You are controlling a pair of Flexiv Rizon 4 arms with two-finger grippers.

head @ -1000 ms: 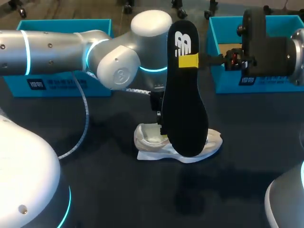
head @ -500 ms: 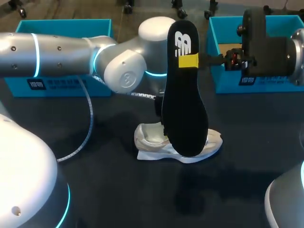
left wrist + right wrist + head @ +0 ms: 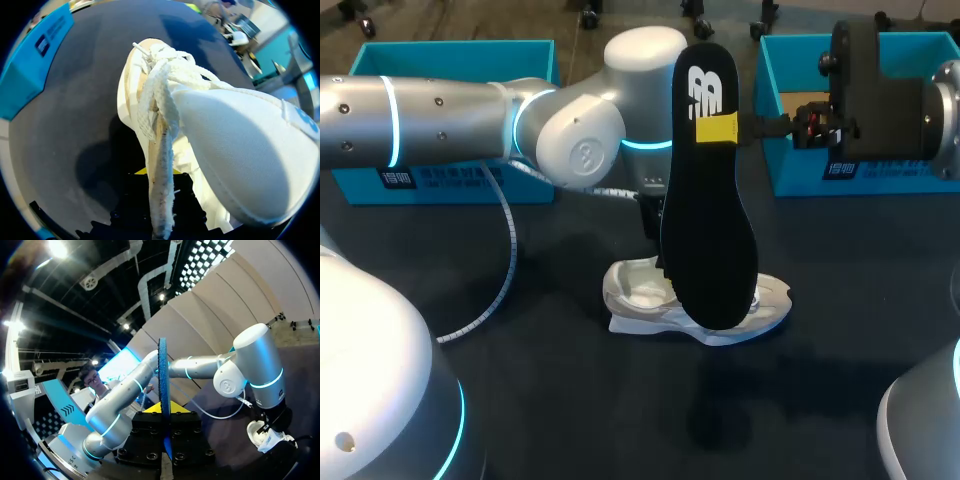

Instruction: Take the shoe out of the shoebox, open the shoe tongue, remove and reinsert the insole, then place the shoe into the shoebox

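A white shoe lies on the dark table at the middle. My left gripper is down at it, shut on a thin edge of the shoe's upper beside the white laces. In the head view the gripper is mostly hidden behind the insole. The black insole hangs upright over the shoe, toe end down. My right gripper is shut on it near its top, one yellow fingertip lying on its face. The right wrist view has the insole edge-on between the fingers of that gripper.
A blue shoebox stands at the back left behind my left arm. A second blue box stands at the back right, partly hidden by my right wrist. A grey cable loops down from the left arm.
My left gripper has closed from wide open onto the shoe's edge, and its arm has shifted slightly right. The shoe has nudged a little. The right arm and insole have held still.
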